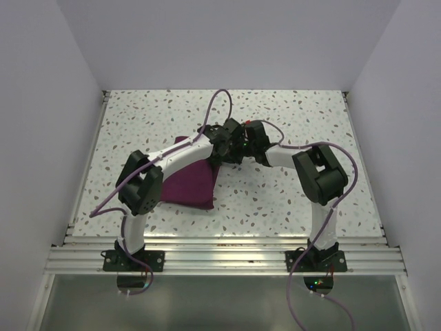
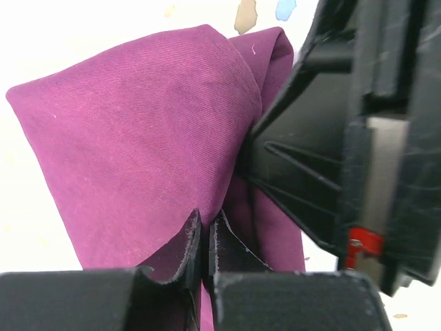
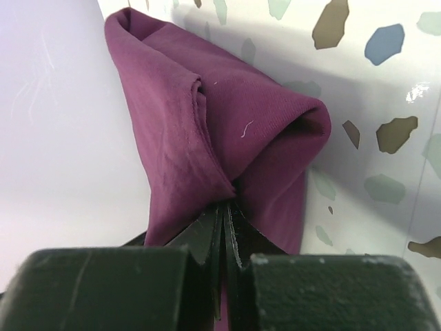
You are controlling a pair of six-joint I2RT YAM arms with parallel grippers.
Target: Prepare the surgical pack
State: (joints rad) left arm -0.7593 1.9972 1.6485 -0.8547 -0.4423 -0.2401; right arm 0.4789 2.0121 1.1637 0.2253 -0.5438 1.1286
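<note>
Top view can't show the grip: both pinch points sit under the black wrist housings [image 1: 238, 141] mid-frame. The left arm [image 1: 141, 186] also covers the upper right part of the surgical pack [image 1: 187, 183], a maroon folded cloth lying left of centre on the speckled tabletop [image 1: 296, 117]. The wrist cams fill that in. Left gripper [image 2: 204, 231] has its fingers pressed together on a gathered fold of the cloth at bottom centre, and the fabric fans up and left from the pinch. Right gripper [image 3: 226, 214] is likewise clamped on a bunched fold, with the cloth rising into a rounded loop toward the upper right. Left wrist view also catches the other gripper's black body with a red part [image 2: 363, 245], filling the right side just beside the cloth; its fingertips are cut off there. Right wrist view has a blurred pale surface [image 3: 55, 138] at left, can't tell what it is. Pose: both elbows are raised and splayed outward, and the forearms angle inward. The right arm [image 1: 320, 176] mirrors the left, and the wrists nearly touch over the cloth's far corner.
</note>
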